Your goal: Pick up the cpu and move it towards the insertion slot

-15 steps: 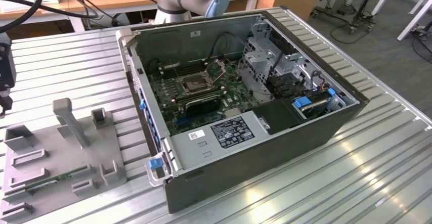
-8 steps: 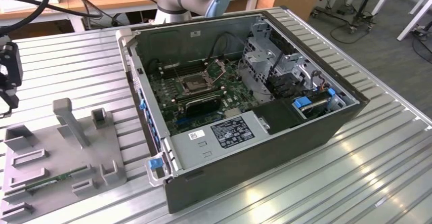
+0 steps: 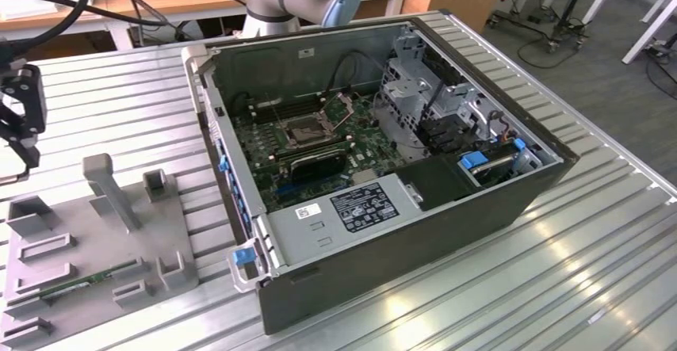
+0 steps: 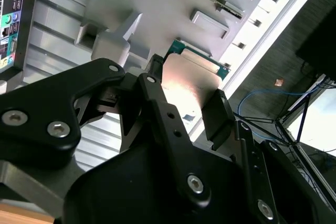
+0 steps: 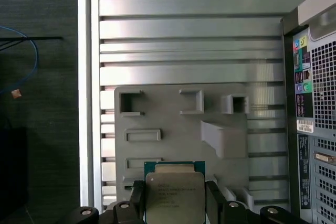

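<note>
**Cpu's in the gripper, socket's way over in the case**

So the gripper (image 5: pixel 175 205) is pinching the cpu (image 5: pixel 176 190) by two opposite edges. One of the fingers (image 5: pixel 212 199) is sitting tight on each side, closed down only as far as the chip's width. In the first wrist view the silvery lid is facing the camera, with the green rim poking out past the fingertips and the grey fixture plate (image 5: pixel 173 114) lying behind it. In the exterior view the gripper is hanging at that view's far left, above the plate. I'm reckoning the chip is off its seat and in the air, though I can't tell how clear of it.

The insertion slot (image 3: pixel 300 134) is sitting mid-motherboard inside the open computer case (image 3: pixel 423 232). It's well apart from the gripper, with the case's side wall standing between them.

What I'm worrying about:
- **Grip:** it's a thin chip being held by nothing but its edges, so a jolt or a slightly crooked grip could be letting it twist or slide out.
- **Case wall:** coming in too low would mean clipping the rim.
- **Socket:** if the chip is arriving tilted or rotated over the socket, I'm guessing the socket is what's paying for it.
</note>
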Tool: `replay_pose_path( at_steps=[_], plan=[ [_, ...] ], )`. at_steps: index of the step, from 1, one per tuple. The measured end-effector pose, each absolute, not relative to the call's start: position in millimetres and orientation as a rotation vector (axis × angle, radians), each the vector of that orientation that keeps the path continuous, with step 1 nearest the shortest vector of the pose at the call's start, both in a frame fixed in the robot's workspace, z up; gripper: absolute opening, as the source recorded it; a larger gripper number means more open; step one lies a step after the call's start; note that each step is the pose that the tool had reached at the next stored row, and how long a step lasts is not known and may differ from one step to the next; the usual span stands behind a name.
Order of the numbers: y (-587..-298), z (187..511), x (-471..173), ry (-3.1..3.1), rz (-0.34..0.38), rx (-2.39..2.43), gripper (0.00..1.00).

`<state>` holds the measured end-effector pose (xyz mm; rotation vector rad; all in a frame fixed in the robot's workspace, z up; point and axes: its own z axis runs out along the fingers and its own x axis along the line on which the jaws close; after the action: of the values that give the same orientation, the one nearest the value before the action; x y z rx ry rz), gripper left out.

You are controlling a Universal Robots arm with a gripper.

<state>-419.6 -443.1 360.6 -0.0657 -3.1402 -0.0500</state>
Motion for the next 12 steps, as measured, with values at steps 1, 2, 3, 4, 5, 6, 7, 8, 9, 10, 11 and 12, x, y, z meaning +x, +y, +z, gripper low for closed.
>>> replay_pose_path(
  at_steps=[1,2,3,4,5,6,7,8,9,10,11,12],
  plan=[
    [-443.1,360.5,-418.5,-3.14,-0.05,-0.066,0.55],
    [-443.1,360.6,-417.3,-3.14,-0.05,-0.066,0.55],
    [-443.1,360.5,-416.2,-3.14,-0.05,-0.066,0.55],
    [-443.1,360.5,-415.0,-3.14,-0.05,-0.066,0.55],
    [-443.1,360.5,-413.9,-3.14,-0.05,-0.066,0.55],
    [-443.1,360.6,-412.7,-3.14,-0.05,-0.066,0.55],
    [-443.1,360.5,-411.5,-3.14,-0.05,-0.066,0.55],
    [-443.1,360.6,-410.3,-3.14,-0.05,-0.066,0.55],
    [-443.1,360.6,-408.9,-3.14,-0.05,-0.066,0.55],
    [-443.1,360.6,-407.7,-3.14,-0.05,-0.066,0.55],
    [-443.1,360.5,-406.5,-3.14,-0.05,-0.066,0.55],
    [-443.1,360.5,-405.3,-3.14,-0.05,-0.066,0.55]
  ],
)
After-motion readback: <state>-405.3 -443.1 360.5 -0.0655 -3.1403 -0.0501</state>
